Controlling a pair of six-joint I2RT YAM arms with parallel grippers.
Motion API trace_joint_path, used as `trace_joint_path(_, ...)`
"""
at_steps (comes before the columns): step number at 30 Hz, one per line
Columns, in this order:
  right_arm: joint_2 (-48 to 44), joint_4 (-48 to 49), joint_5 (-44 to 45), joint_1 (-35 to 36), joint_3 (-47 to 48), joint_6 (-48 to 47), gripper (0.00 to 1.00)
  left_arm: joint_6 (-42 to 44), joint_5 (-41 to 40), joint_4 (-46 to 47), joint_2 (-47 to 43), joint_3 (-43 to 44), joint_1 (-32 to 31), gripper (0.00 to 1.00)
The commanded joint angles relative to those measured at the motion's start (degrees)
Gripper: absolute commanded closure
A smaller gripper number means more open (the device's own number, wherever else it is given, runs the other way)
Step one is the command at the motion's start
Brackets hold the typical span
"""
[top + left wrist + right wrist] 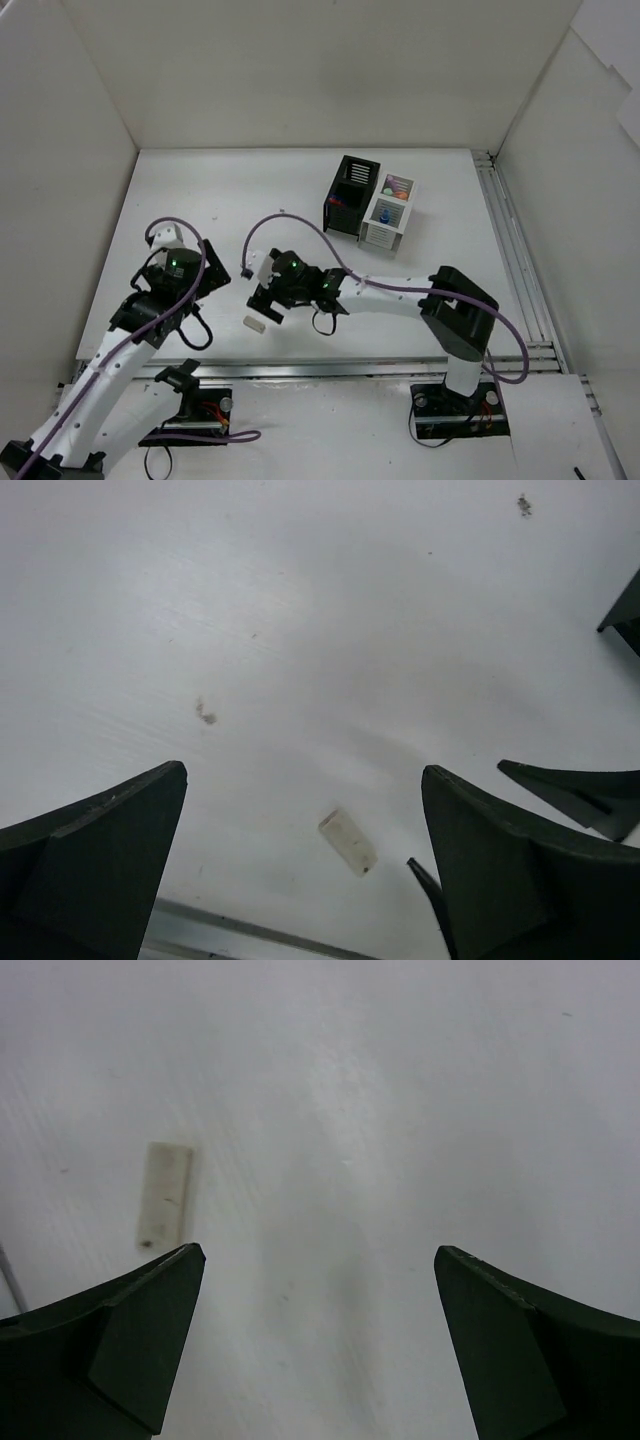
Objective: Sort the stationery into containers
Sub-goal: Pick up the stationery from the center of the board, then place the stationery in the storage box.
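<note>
My left pincer (305, 770) and right pincer (318, 1250) both stand apart, empty, near one flat eraser (348, 842) on the worktop (230, 190). If both reach for it, I risk a collision — or nudging it away.

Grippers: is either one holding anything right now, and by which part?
Nothing is held. The left gripper and right gripper are both open and empty; the white eraser lies loose on the table.

Lab bench (230, 200) (white enclosure walls (300, 70))
</note>
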Motion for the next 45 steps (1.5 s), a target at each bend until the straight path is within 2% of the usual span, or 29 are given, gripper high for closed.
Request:
trace_joint_path(1, 4.0, 6.4, -3.7, 4.9, 3.8, 1.7, 0.02, -9.2, -6.7, -10.2, -5.9, 0.5, 0.5, 0.0)
trace_joint_path(3, 6.7, 10.8, -3.1, 6.4, 2.9, 4.3, 0.02, -11.1, -7.2, -12.0, -8.5, -0.9, 0.5, 0.0)
trace_joint_path(6, 9.7, 12.5, -1.1, 8.0, 3.4, 5.4, 0.02, -12.4, -7.4, -11.8, -10.6, -2.2, 1.0, 0.0)
trace_joint_path(9, 12.2, 13.4, 1.1, 8.5, 4.0, 7.1, 0.1, -12.6, -7.3, -11.8, -11.0, -2.6, 1.0, 0.0)
trace_joint_path(11, 13.1, 12.9, 2.2, 8.5, 4.6, 8.8, 0.35, -12.7, -7.7, -12.3, -10.6, -2.5, 1.0, 0.0)
trace_joint_path(12, 13.4, 12.8, 2.5, 8.5, 4.5, 9.1, 0.44, -12.7, -8.0, -12.4, -10.4, -2.4, 1.0, 0.0)
trace_joint_path(13, 13.3, 13.1, 2.9, 8.5, 4.0, 10.3, 0.62, -12.8, -8.3, -12.6, -10.3, -2.2, 1.0, 0.0)
trace_joint_path(15, 12.7, 13.5, 3.7, 8.4, 3.3, 10.8, 0.81, -13.4, -8.4, -12.9, -9.9, -2.0, 1.0, 0.0)
trace_joint_path(18, 10.2, 16.0, 4.3, 7.6, 1.2, 11.1, 1.0, -13.2, -8.6, -12.1, -9.8, -2.2, 1.0, 0.0)
trace_joint_path(20, 8.2, 17.8, 4.1, 6.8, -0.2, 11.1, 1.0, -13.2, -8.7, -11.6, -9.7, -2.5, 1.0, 0.0)
trace_joint_path(23, 1.1, 18.7, 4.0, 1.9, -1.4, 11.0, 1.0, -13.4, -8.9, -11.6, -9.7, -2.5, 1.0, 0.0)
trace_joint_path(29, -8.2, 17.4, 8.5, -12.8, 1.1, 7.4, 1.0, -12.3, -8.7, -7.6, -8.9, -4.1, 1.0, 0.0)
trace_joint_path(30, -8.8, 16.7, 8.3, -17.0, 3.2, 7.1, 1.0, -11.8, -8.7, -6.8, -8.8, -4.2, 1.0, 0.0)
trace_joint_path(34, -5.9, 14.3, 5.0, -25.6, 10.0, 4.2, 1.0, -9.2, -8.5, -3.6, -6.4, -3.8, 1.0, 0.0)
trace_joint_path(38, 2.6, 8.5, -4.5, -33.8, 19.9, 1.4, 1.0, -6.7, -7.9, 0.3, -4.3, -3.1, 2.1, 0.0)
trace_joint_path(42, 9.4, 5.2, -10.8, -37.7, 30.0, -1.0, 1.0, -3.8, -3.7, 4.2, -0.8, -2.4, 3.4, 0.0)
trace_joint_path(45, 13.4, 3.4, -12.2, -38.7, 34.4, -2.5, 1.0, -2.2, -1.0, 6.0, 2.0, -2.0, 5.6, 0.0)
